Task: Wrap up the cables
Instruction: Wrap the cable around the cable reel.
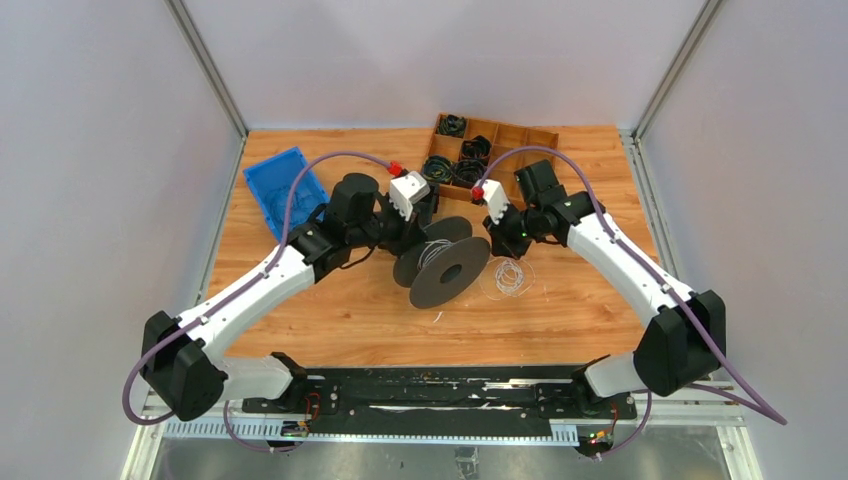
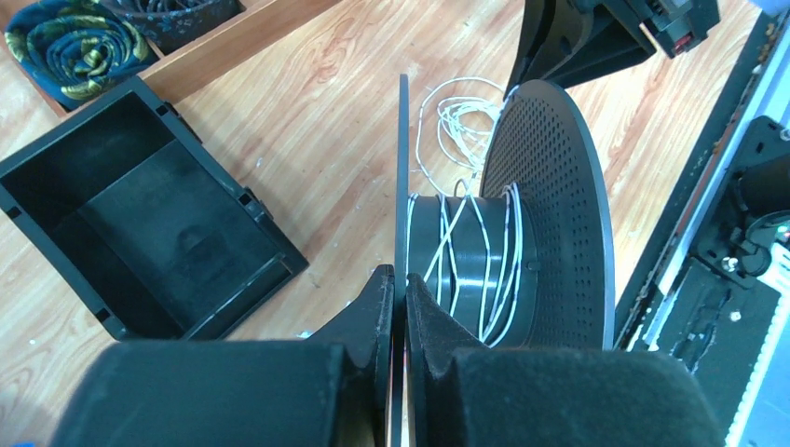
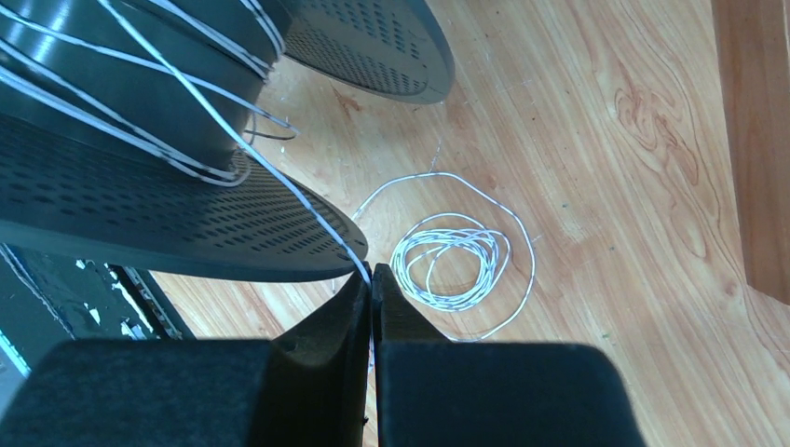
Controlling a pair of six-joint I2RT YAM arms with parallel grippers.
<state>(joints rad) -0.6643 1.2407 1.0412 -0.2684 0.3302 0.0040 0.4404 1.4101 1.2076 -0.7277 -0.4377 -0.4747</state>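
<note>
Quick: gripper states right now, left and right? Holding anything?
Left gripper: closed, clamped on the edge of the black spool flange.
Right gripper: closed, pinching the white cable that runs to the spool.

Wooden table (image 1: 340, 320), plain grey walls (image 1: 100, 150), metal corner posts (image 1: 204, 60).

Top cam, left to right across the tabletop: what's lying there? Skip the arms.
blue bin → black spool → white cable, its loose loops. The wooden divider tray lies farther back, spanning both spool and loops, so it's left out.
</note>
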